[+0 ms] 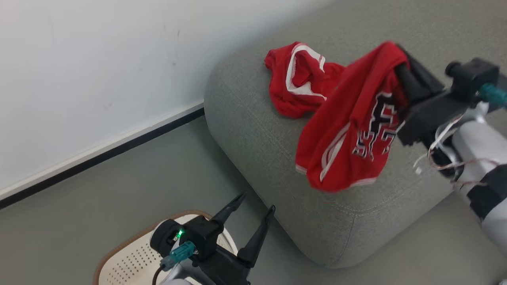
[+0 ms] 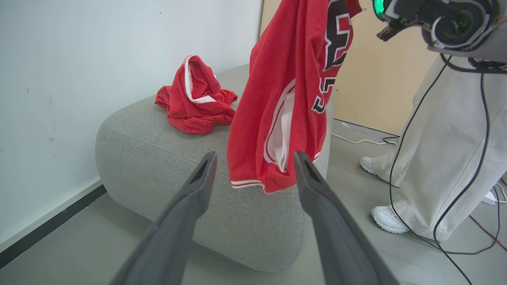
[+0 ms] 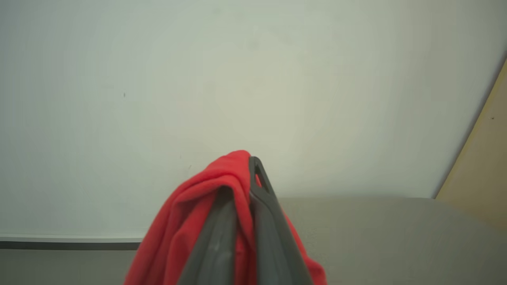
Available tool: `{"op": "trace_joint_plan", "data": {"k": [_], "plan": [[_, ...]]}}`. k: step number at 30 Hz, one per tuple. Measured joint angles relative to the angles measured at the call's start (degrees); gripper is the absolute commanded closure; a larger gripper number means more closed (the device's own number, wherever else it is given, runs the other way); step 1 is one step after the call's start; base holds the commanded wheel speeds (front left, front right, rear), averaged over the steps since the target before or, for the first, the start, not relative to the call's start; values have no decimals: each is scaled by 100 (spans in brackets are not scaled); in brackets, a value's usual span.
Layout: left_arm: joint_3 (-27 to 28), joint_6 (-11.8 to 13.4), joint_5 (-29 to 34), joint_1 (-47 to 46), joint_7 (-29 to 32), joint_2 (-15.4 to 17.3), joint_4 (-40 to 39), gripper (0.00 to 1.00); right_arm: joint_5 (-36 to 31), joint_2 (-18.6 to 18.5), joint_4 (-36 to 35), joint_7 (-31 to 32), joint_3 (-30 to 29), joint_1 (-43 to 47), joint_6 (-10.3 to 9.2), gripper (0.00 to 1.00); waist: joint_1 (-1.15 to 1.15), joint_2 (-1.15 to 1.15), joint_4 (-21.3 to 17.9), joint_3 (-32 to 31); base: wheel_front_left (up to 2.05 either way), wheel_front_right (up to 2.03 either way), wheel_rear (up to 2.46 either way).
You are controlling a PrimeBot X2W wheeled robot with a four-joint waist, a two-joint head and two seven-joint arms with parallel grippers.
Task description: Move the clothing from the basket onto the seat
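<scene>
left claw [image 1: 257,201] wide open and empty by basket [image 1: 119,248] | right claw [image 1: 402,73] pinched tight on lettered jersey [image 1: 348,134] hanging above seat [image 1: 253,130] | other red garment [image 1: 297,79] lies on seat | one done, i think; jersey drop left

Bright, even indoor light, soft shadow beneath the seat [image 2: 158,158], right wrist view hazy, head view slightly blurred.

A plain white painted wall [image 1: 99,59] carries a black skirting strip [image 2: 51,224] along its foot, where smooth grey floor [image 1: 119,206] begins. A tan wooden panel [image 2: 380,87] abuts the wall's far end. Well out from the wall stands a person in loose cream trousers [image 2: 443,158] and white trainers [image 2: 388,219].
</scene>
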Motion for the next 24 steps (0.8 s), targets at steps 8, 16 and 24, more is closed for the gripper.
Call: {"op": "trace_joint_plan", "data": {"k": [8,16,24], "plan": [[153,116,169,-372,113,120,-327,0,-31,-307,475,104,-396,-1474,47,100,1,0,217,511,0,0,0],[259,175,286,-754,258,227,-721,0,-115,-721,918,177,-695,-2382,46,100,2,0,596,1080,0,0,0],[243,215,403,-976,453,303,-1006,0,-100,-1305,1482,199,-1070,-2985,-64,100,2,1,1104,1621,0,0,0]]}}
